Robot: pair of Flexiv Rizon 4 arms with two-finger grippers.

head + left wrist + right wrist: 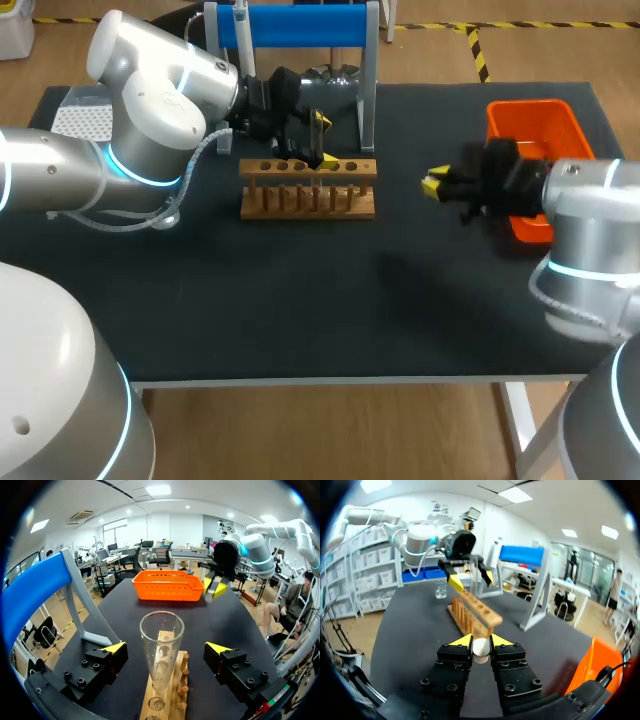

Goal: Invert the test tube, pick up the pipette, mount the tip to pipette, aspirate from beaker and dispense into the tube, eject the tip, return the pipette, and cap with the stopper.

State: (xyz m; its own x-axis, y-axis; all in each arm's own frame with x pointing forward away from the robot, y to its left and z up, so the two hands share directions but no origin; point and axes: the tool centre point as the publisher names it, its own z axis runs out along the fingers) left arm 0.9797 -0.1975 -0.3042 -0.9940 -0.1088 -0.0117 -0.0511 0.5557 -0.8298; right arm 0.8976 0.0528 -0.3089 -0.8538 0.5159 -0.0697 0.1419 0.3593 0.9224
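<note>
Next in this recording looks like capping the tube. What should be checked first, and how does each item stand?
1. Grip of right pincer on the stopper: ok.
2. The test tube upright in the rack, mouth up: ok.
3. The left pincer steadying it: not ok, open, apart from the glass.
4. Stopper above the tube mouth: not ok, off beside the rack.
5. Liquid in the tube: cannot tell.
</note>
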